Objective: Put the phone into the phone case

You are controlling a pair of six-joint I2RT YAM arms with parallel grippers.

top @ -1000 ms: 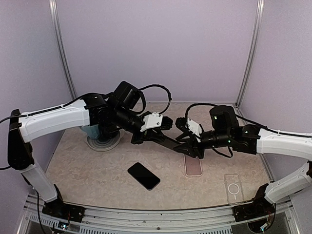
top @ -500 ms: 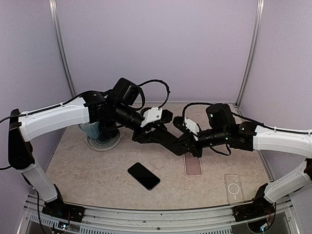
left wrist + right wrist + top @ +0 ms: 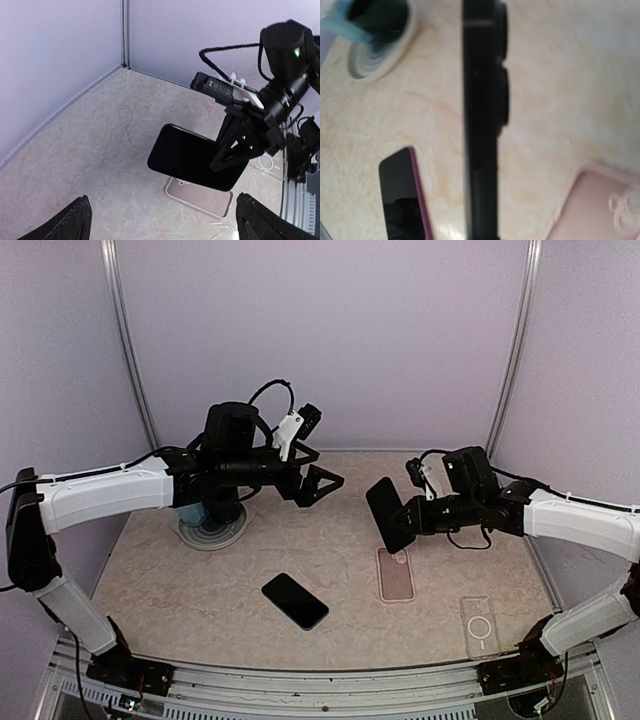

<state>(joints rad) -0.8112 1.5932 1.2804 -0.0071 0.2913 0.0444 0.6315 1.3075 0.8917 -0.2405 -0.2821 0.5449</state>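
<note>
The raised phone (image 3: 390,512) is black, the case (image 3: 396,575) pink, the table (image 3: 190,590) marbled beige, and the flat phone (image 3: 400,200) has perhaps a magenta edge.

Glossy black phone (image 3: 192,157), matt pink case (image 3: 396,575), clear plastic case (image 3: 479,625), smooth marbled tabletop (image 3: 200,590)

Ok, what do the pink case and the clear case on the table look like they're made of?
Pink case: probably soft silicone or rubbery plastic; it looks matte, with no glare and a rounded raised rim. Clear case: transparent glossy plastic, since the marbled table shows through it; a white ring sits in its back.
</note>
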